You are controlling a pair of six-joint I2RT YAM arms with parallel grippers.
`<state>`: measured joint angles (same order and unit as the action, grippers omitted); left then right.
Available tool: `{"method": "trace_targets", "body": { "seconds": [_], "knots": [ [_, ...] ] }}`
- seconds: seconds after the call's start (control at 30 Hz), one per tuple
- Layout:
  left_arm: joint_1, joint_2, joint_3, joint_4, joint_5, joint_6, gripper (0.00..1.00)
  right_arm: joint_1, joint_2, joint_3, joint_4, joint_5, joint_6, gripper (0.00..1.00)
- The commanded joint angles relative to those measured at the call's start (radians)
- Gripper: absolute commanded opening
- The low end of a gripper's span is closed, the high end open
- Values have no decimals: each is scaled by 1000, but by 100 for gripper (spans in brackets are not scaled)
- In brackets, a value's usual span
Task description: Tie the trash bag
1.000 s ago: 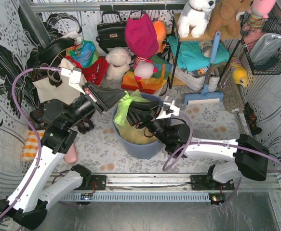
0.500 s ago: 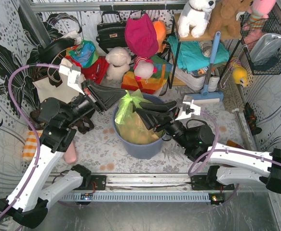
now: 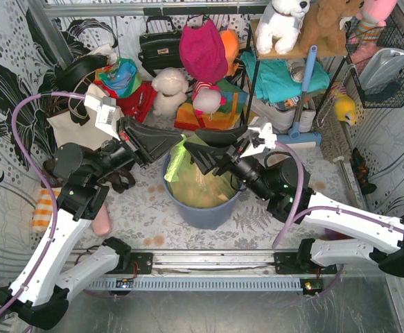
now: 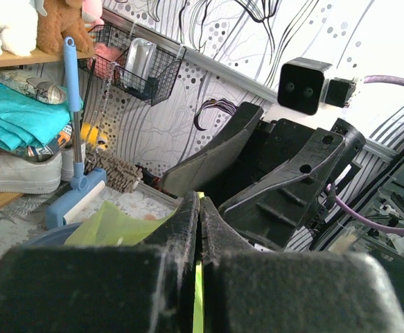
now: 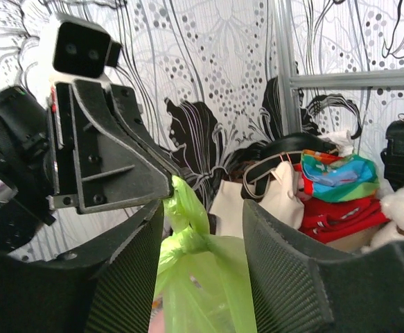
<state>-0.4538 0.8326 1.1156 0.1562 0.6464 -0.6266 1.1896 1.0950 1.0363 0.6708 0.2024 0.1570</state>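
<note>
right claw back on the bag neck, knot looks ready to cinch

what changed: 1 s ago the right gripper (image 3: pixel 197 148) sat low over the mouth of the bin (image 3: pixel 208 211). it then swung out to the right of the bin, and now it's back in and higher, above the bin's far rim. the left gripper (image 3: pixel 174 141) has barely shifted, up above the bin's far-left rim. the bag's green ear (image 3: pixel 177 158), bushy before, is now pulled into a taut strip rising out of the bin.

meaning, imo: the trash bag (image 3: pixel 188 186) sits in the bin w/ brown paper showing through. wrist view shows a bunched, knot-like lump (image 5: pixel 182 243) on the neck, so the tie looks formed but prob not snug. a pull apart would prob finish it.

claws:
- right: fingers (image 5: pixel 129 277) set moderately apart, straddling the lump w/o pinching it. can't tell if the plastic brushes the left pad.
- left: fingers (image 4: pixel 184 229) pressed fully together on the ear's tip, w/ a green sliver showing between them. it holds the strip up, just beside the right claw's tips.
</note>
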Motion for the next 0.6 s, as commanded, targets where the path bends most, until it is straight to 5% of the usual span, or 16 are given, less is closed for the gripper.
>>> {"method": "trace_targets", "body": {
  "seconds": [0.0, 0.23, 0.4, 0.57],
  "knots": [
    [-4, -15, 13, 83, 27, 1, 8, 0, 43, 84, -128, 12, -69, 50],
    [-5, -12, 6, 92, 21, -2, 8, -1, 82, 116, -149, -28, -85, 48],
    [-4, -16, 7, 95, 18, -1, 10, 0, 77, 105, -129, -4, -93, 17],
    [-4, -36, 12, 89, -5, 12, 39, 1, 65, 89, -93, 11, -97, 0]
  ]
}}
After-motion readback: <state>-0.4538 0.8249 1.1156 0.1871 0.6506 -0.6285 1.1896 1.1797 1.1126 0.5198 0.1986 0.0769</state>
